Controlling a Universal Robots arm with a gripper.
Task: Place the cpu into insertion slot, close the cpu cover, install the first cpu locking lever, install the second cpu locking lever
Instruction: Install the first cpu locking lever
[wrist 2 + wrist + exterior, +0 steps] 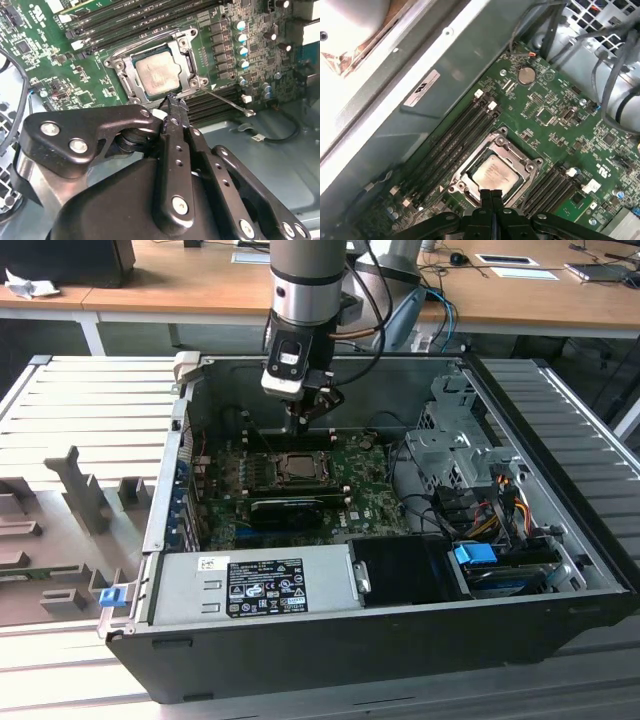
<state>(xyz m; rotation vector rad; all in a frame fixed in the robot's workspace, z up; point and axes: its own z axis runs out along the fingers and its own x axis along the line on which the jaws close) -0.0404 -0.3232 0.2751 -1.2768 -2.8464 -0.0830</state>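
Observation:
The cpu lies flat in the insertion slot on the green board. The cpu cover, a silver frame, is folded down around the chip. One thin lever rod sticks out from the socket's corner over the memory slots. My gripper hangs just above the socket's edge near that rod. Its fingers are shut together with nothing visible between them.
The open computer case walls in the board. Memory slots flank the socket. A black finned card and a power supply lie on the socket's near side, and a drive cage and cables crowd the exterior view's right. Grey fixtures stand outside.

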